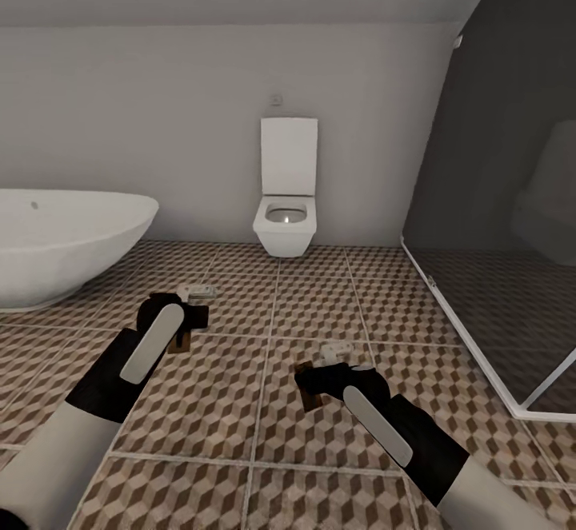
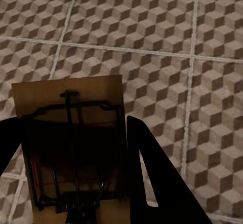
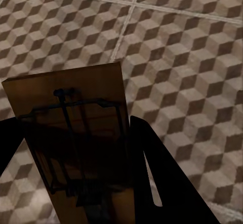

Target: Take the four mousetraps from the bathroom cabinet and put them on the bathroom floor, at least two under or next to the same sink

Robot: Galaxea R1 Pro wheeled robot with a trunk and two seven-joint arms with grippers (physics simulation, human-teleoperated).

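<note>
My left gripper (image 1: 186, 326) is shut on a mousetrap (image 1: 178, 345), a dark brown wooden board with wire parts, held a little above the bathroom floor (image 1: 264, 466). In the left wrist view that mousetrap (image 2: 71, 127) sits between the black fingers (image 2: 152, 183) over the cube-patterned tiles. My right gripper (image 1: 324, 378) is shut on a second mousetrap (image 1: 307, 396), also just above the floor. The right wrist view has this mousetrap (image 3: 76, 122) slightly tilted between the fingers (image 3: 157, 178). The cabinet and the sink are out of view.
A white bathtub (image 1: 56, 242) stands at the left and a wall-hung toilet (image 1: 285, 222) at the back wall. A dark glass shower enclosure (image 1: 496, 290) with a white base rail closes off the right. Patterned tiles stretch between them.
</note>
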